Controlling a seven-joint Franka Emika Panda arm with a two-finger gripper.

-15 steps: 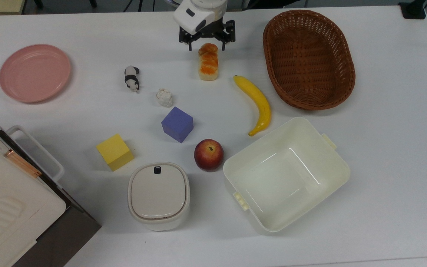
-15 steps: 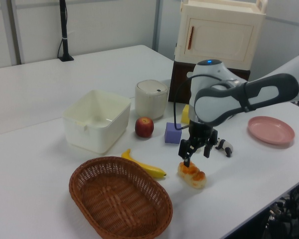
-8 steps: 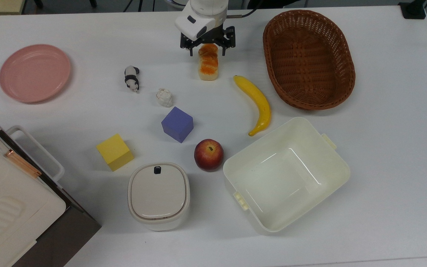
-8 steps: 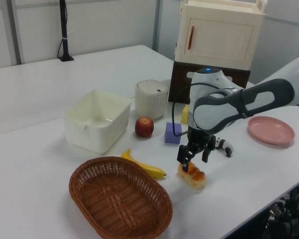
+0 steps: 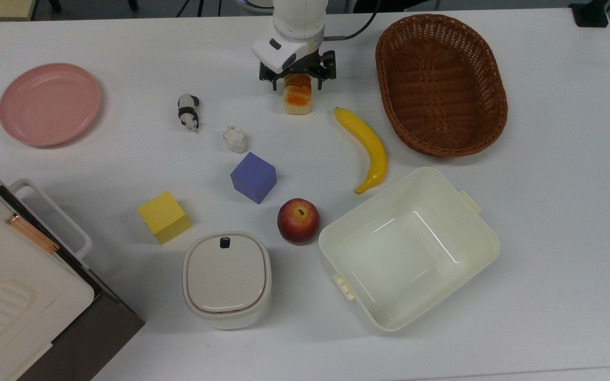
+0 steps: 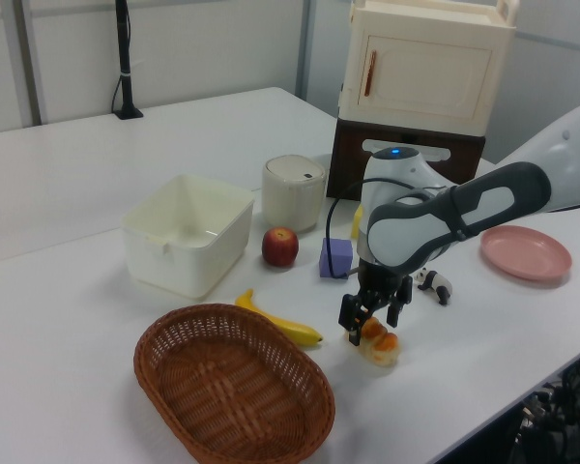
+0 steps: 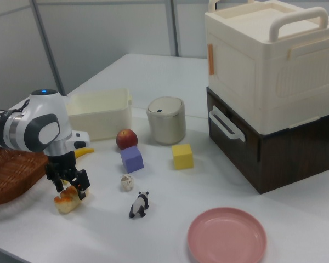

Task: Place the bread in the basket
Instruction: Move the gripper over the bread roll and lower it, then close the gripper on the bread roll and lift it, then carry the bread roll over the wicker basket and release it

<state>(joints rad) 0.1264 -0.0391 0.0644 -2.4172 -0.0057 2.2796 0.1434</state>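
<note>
In the top view, from left to right, a pink plate [image 5: 50,103] and a panda figurine [image 5: 188,111] are seen. The gripper [image 5: 297,80] is spread astride the bread [image 5: 298,97], which lies on the white table [image 5: 125,63]. A banana [image 5: 366,146] is between it and the basket [image 5: 441,83].

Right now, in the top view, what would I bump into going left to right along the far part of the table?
Pink plate → toy panda → bread → banana → basket.
</note>
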